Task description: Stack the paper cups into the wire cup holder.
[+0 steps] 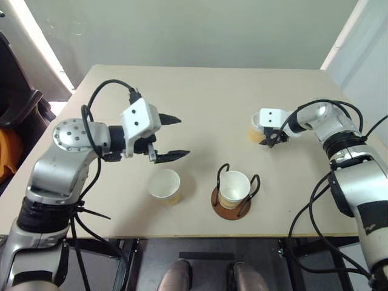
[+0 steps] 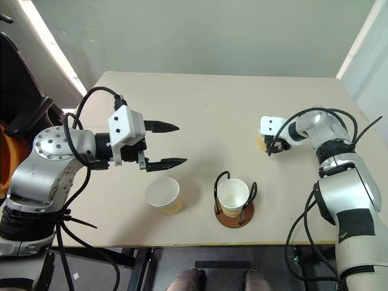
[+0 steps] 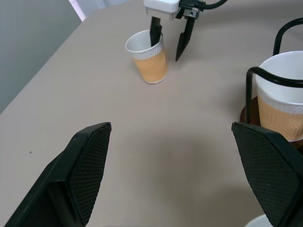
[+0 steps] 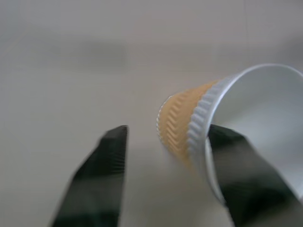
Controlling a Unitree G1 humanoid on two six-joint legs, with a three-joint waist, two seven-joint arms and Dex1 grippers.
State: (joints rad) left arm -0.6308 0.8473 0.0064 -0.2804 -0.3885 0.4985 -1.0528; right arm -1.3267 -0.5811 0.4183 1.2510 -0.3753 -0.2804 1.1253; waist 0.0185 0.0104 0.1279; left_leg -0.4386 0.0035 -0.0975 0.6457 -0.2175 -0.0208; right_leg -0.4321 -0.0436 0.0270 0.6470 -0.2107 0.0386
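Three paper cups are on the tan table (image 1: 200, 91). One cup (image 1: 234, 189) stands inside the wire cup holder (image 1: 231, 210) near the front edge. A second cup (image 1: 165, 185) stands loose to the holder's left. The third cup (image 1: 255, 130) is at the right, and my right gripper (image 1: 268, 140) straddles its wall. In the left wrist view one black finger (image 3: 154, 32) reaches inside this cup (image 3: 150, 64) and the other finger (image 3: 183, 41) hangs outside, apart from the wall. My left gripper (image 1: 182, 137) hovers wide open above the loose cup, holding nothing.
The holder's black wire loops (image 3: 265, 75) rise above the rim of the cup in it. The table's front edge (image 1: 200, 235) runs just in front of the holder and loose cup. Bare tabletop lies between the two grippers and toward the far side.
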